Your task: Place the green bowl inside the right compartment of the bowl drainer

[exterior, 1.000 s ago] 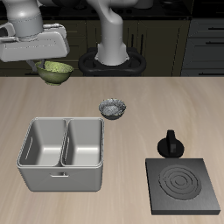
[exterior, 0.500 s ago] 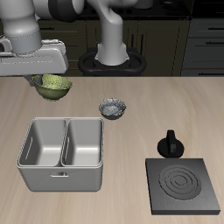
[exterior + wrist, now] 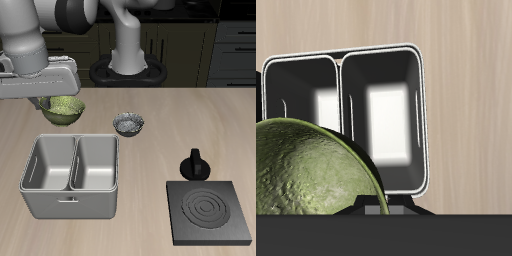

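I have the green bowl [image 3: 64, 109] clamped in the hand [image 3: 57, 104], lifted clear of the table [image 3: 200, 115]. From the hand, the bowl drainer [image 3: 72, 176] lies just below and a little toward the table's front edge, both wells showing past the bowl's rim in the wrist view. The grey-white patterned bowl [image 3: 130, 124] sits off to one side of the hand, near the drainer's back corner.
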Robot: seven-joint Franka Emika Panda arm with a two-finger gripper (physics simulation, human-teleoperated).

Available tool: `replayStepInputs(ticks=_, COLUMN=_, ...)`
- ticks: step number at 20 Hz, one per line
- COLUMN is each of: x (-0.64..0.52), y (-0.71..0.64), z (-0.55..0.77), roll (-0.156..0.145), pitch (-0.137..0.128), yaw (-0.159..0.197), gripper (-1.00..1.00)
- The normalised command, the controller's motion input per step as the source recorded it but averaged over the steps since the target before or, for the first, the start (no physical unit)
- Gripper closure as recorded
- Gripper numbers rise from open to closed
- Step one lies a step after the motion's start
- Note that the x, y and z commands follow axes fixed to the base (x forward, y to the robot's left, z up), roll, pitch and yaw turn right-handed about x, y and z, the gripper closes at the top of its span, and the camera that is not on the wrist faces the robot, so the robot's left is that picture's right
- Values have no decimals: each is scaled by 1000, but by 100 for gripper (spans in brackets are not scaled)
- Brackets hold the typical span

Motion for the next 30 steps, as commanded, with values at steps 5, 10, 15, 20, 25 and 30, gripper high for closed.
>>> replayStepInputs(ticks=5, x=138, y=-129, z=5, roll=-20, pitch=19, yaw=-5, gripper=100)
replayStepInputs(ticks=10, x=95, y=-178, z=-144, roll=-36, pitch=19, yaw=11, gripper=100)
replayStepInputs(ticks=15, x=26, y=-113, z=-261, roll=-18, pitch=38, yaw=19, gripper=100)
replayStepInputs(ticks=20, x=21, y=-147, z=-251, roll=-31, pitch=26, yaw=19, gripper=100)
replayStepInputs(ticks=25, x=-14, y=-108, z=-40, roll=-32, pitch=2, yaw=12, gripper=100)
replayStepInputs(ticks=30, x=-46, y=23, z=-93, roll=-13, pitch=14, yaw=48, gripper=100)
